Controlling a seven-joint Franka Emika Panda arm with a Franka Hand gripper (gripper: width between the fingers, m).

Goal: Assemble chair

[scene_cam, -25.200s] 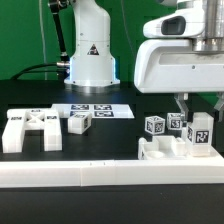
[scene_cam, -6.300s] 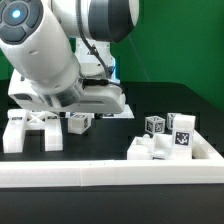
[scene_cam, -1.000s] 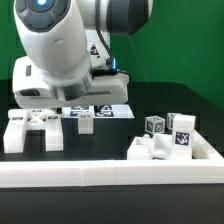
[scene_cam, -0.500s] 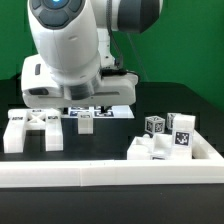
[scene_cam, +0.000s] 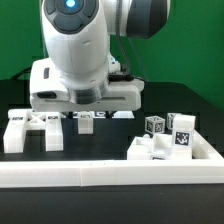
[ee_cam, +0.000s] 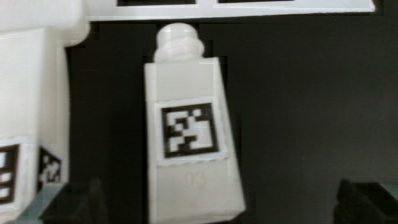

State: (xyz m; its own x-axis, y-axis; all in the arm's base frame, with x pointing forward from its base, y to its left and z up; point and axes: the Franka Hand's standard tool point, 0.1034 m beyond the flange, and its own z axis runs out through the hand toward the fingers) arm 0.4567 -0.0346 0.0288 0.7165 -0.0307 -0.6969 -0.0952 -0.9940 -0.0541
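Black tabletop [scene_cam: 175,105] runs back to a green backdrop [scene_cam: 195,45], and the white robot arm [scene_cam: 75,45] fills the middle of the exterior view, bent down over the work. A long white border frame [scene_cam: 110,173] crosses the front edge of the table. Behind the arm the marker board [scene_cam: 112,112] lies flat. On the exterior view's left sits a blocky chair part [scene_cam: 30,130] with tags on its top. On the right, a cluster of chair parts [scene_cam: 170,140] with tagged cubes rests against the frame. Between the two, directly under the arm, lies a slim leg piece [scene_cam: 86,123]. The wrist view shows it as a long white block with a rounded peg at one end and a square tag on its upper face [ee_cam: 187,140], with a broader white part [ee_cam: 32,95] just beside it. The gripper [scene_cam: 87,113] hangs above the leg piece with its jaws spread most of the way. Its dark fingertips [ee_cam: 63,200] stand either side of the piece, clear of it and holding nothing.
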